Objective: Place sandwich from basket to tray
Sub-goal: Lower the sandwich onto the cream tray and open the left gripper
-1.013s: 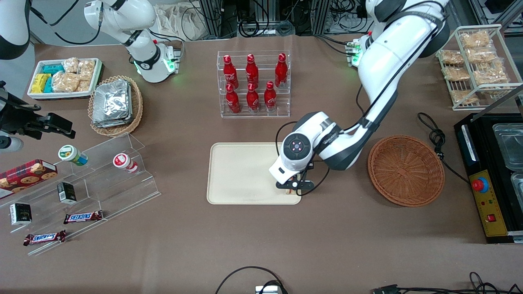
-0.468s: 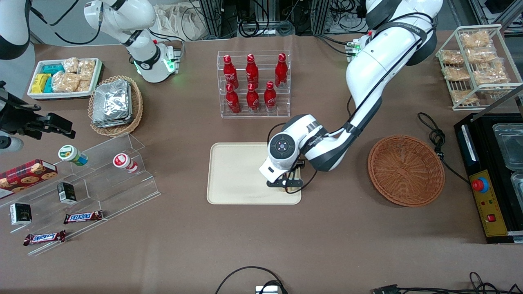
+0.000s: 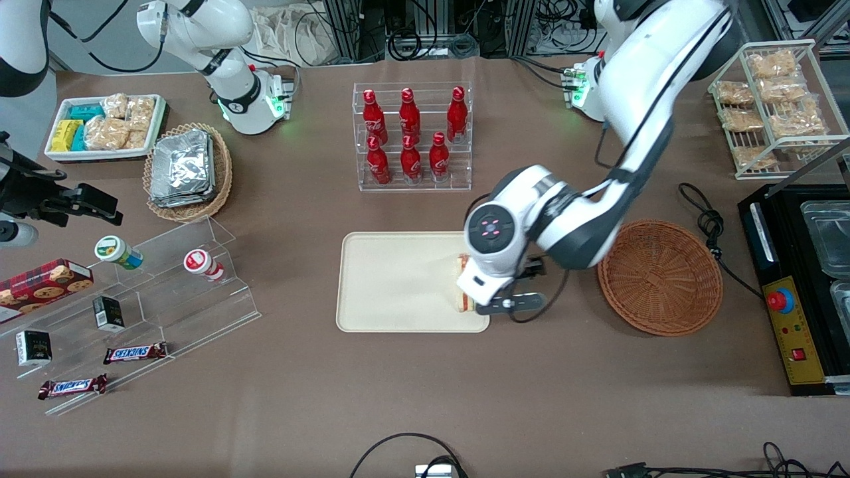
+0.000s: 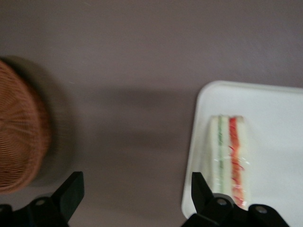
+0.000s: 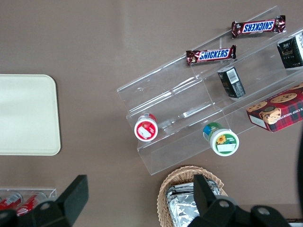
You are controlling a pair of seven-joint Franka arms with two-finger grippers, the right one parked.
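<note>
The sandwich (image 3: 461, 287) lies on the cream tray (image 3: 392, 279), at the tray's end nearest the basket. In the left wrist view the sandwich (image 4: 229, 161) shows its green and orange-red filling and rests inside the tray's (image 4: 279, 123) rim. My left gripper (image 3: 510, 304) hangs open and empty above the tray's corner and the table, between the sandwich and the reddish-brown basket (image 3: 659, 275). In the wrist view the gripper (image 4: 137, 191) spans bare table, with one finger over the tray's edge. The basket (image 4: 19, 142) holds nothing.
A clear rack of red bottles (image 3: 412, 136) stands farther from the camera than the tray. A stepped acrylic shelf with snacks (image 3: 166, 285) and a foil-pack basket (image 3: 188, 171) lie toward the parked arm's end. A wire rack (image 3: 773, 99) and a black machine (image 3: 807, 285) lie toward the working arm's end.
The gripper let go of the sandwich on the tray, opened, and moved off toward the basket. The sandwich now lies uncovered on the tray.
</note>
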